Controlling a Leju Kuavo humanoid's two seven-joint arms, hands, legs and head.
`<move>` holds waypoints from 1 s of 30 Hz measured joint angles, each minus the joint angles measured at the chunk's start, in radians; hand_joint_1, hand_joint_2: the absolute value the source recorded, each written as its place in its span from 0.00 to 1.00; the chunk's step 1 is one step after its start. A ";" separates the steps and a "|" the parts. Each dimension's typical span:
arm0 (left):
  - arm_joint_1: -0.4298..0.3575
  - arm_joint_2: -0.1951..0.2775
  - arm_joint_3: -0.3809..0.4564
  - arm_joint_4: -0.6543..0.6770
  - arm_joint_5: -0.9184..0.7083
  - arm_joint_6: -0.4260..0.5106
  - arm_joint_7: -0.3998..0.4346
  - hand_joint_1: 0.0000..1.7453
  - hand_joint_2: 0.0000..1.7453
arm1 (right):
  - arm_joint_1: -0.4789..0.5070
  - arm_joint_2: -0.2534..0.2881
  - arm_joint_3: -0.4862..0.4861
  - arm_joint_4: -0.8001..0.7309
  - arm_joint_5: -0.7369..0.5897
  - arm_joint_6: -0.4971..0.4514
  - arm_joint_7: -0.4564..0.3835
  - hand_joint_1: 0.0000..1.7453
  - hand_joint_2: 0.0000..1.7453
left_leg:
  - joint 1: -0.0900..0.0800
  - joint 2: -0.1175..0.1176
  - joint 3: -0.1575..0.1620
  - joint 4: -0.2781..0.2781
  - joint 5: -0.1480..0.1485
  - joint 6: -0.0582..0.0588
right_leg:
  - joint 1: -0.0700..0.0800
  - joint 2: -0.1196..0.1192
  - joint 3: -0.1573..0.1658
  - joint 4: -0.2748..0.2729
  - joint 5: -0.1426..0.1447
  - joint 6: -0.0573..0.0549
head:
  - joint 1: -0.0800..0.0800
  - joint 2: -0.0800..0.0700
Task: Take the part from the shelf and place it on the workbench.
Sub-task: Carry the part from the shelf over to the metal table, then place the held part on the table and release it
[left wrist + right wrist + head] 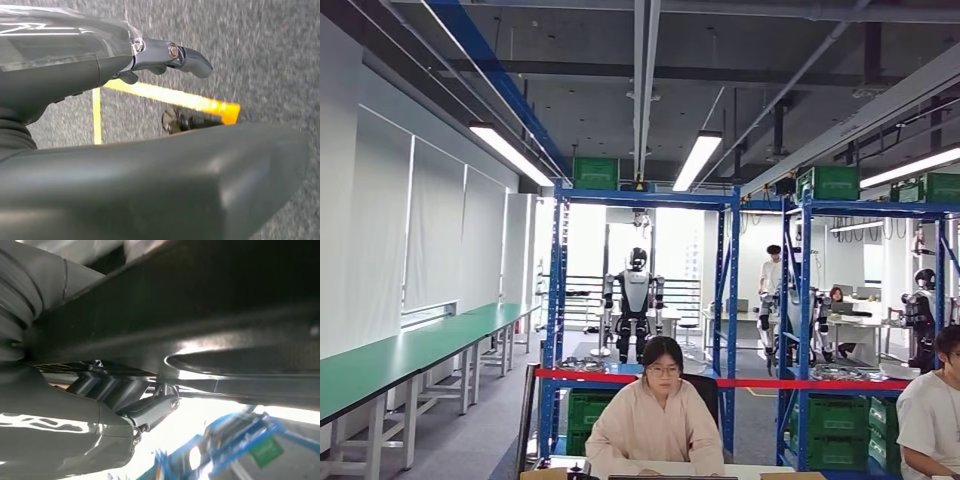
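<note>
In the right wrist view my right hand [151, 407] presses its dark fingers up against a dark, shiny, flat metal part [241, 360], with the thick thumb lying over its other side. Much of the part runs out of the picture. My left hand [170, 52] hangs over grey carpet with its fingers stretched out, apart from the thumb [188, 180] and holding nothing. Straight ahead in the head view stands a blue shelf rack [644, 197] with metal parts [580, 365] on its middle level. A blurred blue shelf [241, 440] lies behind the right hand.
A person in a pale top [656, 420] sits at a light desk [569, 464] right in front of me. Another person [935, 410] sits at the right edge. Green-topped benches [410, 350] line the left wall. Yellow floor tape [170, 97] runs under my left hand.
</note>
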State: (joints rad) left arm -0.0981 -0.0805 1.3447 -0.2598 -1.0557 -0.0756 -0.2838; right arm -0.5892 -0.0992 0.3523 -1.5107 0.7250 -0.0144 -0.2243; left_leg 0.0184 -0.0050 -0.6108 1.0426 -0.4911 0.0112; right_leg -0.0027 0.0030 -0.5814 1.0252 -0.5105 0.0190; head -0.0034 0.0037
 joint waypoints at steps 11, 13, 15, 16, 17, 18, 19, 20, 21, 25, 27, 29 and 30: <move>-0.001 0.000 -0.040 0.001 -0.028 -0.032 -0.049 0.00 1.00 | -0.176 -0.041 -0.013 0.279 0.551 -0.091 0.156 1.00 1.00 | -0.002 -0.013 0.018 -0.006 -0.010 0.015 | 0.008 0.000 -0.054 0.038 0.047 -0.013 | 0.000 0.000; 0.002 -0.001 -0.042 0.003 -0.029 -0.036 -0.052 0.00 1.00 | -0.188 -0.055 -0.019 0.338 0.581 -0.107 0.158 1.00 1.00 | 0.001 -0.015 0.017 -0.012 -0.009 0.008 | 0.015 0.001 -0.044 0.011 0.054 -0.021 | 0.000 0.001; 0.005 -0.001 -0.043 0.003 -0.031 -0.039 -0.054 0.00 1.00 | -0.196 -0.065 -0.025 0.393 0.606 -0.113 0.159 1.00 1.00 | 0.002 -0.013 0.018 -0.017 -0.011 -0.001 | 0.012 -0.001 -0.034 -0.012 0.054 -0.025 | 0.000 0.001; 0.005 -0.001 -0.045 0.003 -0.032 -0.040 -0.054 0.00 1.00 | -0.199 -0.069 -0.028 0.425 0.617 -0.116 0.161 1.00 1.00 | 0.001 -0.011 0.014 -0.008 -0.020 -0.005 | 0.009 -0.003 -0.026 -0.025 0.054 -0.027 | 0.001 0.000; 0.005 -0.001 -0.046 0.003 -0.033 -0.041 -0.055 0.00 1.00 | -0.202 -0.073 -0.030 0.459 0.628 -0.120 0.162 1.00 1.00 | 0.000 -0.009 0.001 0.019 -0.037 -0.009 | 0.005 -0.004 -0.019 -0.038 0.055 -0.029 | 0.001 0.000; 0.004 0.000 -0.048 0.003 -0.034 -0.042 -0.056 0.00 1.00 | -0.204 -0.075 -0.031 0.496 0.636 -0.126 0.164 1.00 1.00 | 0.001 -0.006 -0.024 0.068 -0.062 -0.011 | 0.003 -0.006 -0.016 -0.044 0.055 -0.031 | 0.001 0.000; 0.004 0.001 -0.049 0.003 -0.035 -0.043 -0.057 0.00 1.00 | -0.204 -0.078 -0.032 0.531 0.642 -0.131 0.166 1.00 1.00 | 0.001 -0.006 -0.057 0.133 -0.089 -0.014 | 0.003 -0.006 -0.015 -0.045 0.054 -0.032 | 0.001 0.000; 0.005 0.002 -0.050 0.003 -0.035 -0.044 -0.058 0.00 1.00 | -0.204 -0.080 -0.032 0.568 0.648 -0.135 0.167 1.00 1.00 | 0.002 -0.005 -0.091 0.196 -0.108 -0.017 | 0.003 -0.006 -0.015 -0.045 0.053 -0.033 | 0.001 0.000; 0.007 0.004 -0.051 0.003 -0.035 -0.045 -0.060 0.00 1.00 | -0.203 -0.082 -0.032 0.604 0.652 -0.137 0.168 1.00 1.00 | 0.002 -0.005 -0.116 0.236 -0.112 -0.019 | 0.002 -0.005 -0.014 -0.044 0.052 -0.032 | 0.001 0.000; 0.006 0.009 -0.056 0.003 -0.036 -0.056 -0.071 0.00 1.00 | -0.201 -0.095 -0.034 0.734 0.655 -0.137 0.167 1.00 1.00 | 0.005 -0.004 -0.061 0.078 0.003 -0.023 | -0.001 -0.003 -0.011 -0.025 0.033 -0.018 | 0.001 0.000; 0.005 0.009 -0.057 0.004 -0.037 -0.060 -0.073 0.00 1.00 | -0.205 -0.104 -0.035 0.795 0.652 -0.136 0.163 1.00 1.00 | 0.003 -0.005 -0.029 0.009 0.022 -0.016 | 0.001 -0.001 -0.015 -0.011 0.023 -0.007 | 0.000 0.000; 0.005 0.010 -0.057 0.004 -0.037 -0.063 -0.074 0.00 1.00 | -0.207 -0.114 -0.036 0.850 0.646 -0.130 0.152 1.00 1.00 | 0.000 -0.006 -0.027 0.006 0.015 -0.004 | 0.001 -0.001 -0.015 -0.008 0.022 0.000 | -0.001 0.000; 0.006 0.010 -0.057 0.005 -0.037 -0.064 -0.074 0.00 1.00 | -0.206 -0.118 -0.037 0.873 0.642 -0.126 0.145 1.00 1.00 | 0.001 -0.007 -0.025 0.005 0.016 0.002 | -0.001 -0.001 -0.014 -0.007 0.018 0.004 | -0.001 0.000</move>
State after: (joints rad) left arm -0.0920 -0.0706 1.2875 -0.2552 -1.0926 -0.1391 -0.3577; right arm -0.7954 -0.2176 0.3154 -0.6375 1.3671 -0.1404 -0.0796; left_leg 0.0191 -0.0116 -0.6361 1.0473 -0.4754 0.0129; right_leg -0.0038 0.0015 -0.5959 1.0180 -0.4921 0.0233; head -0.0045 0.0035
